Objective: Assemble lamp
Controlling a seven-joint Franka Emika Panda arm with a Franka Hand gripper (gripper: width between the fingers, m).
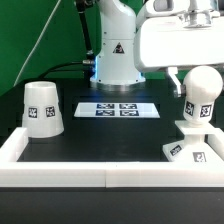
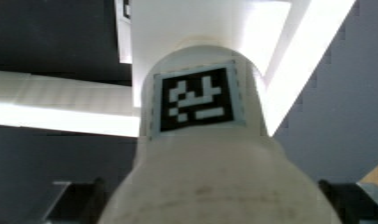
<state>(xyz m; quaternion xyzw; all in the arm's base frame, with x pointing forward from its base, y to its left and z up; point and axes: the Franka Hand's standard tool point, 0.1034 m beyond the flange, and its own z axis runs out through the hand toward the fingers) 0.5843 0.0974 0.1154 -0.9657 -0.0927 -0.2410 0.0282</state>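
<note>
In the exterior view the arm [image 1: 180,35] runs off the top and right edges; the front wall [image 1: 100,178] hides the foot of the base [image 1: 193,148]; in the wrist view the bulb [image 2: 195,150] is blurry and cut off below; the hand [image 2: 212,203] shows only dark fingers [image 2: 76,203] at the edge; I cannot tell if they touch the bulb.

White bulb [image 1: 201,95] stands upright on base [image 1: 192,148]; shade [image 1: 42,108] sits well apart.

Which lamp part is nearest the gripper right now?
The bulb, upright on the base at the exterior view's right; it fills the wrist view. The shade stands alone at the left.
</note>
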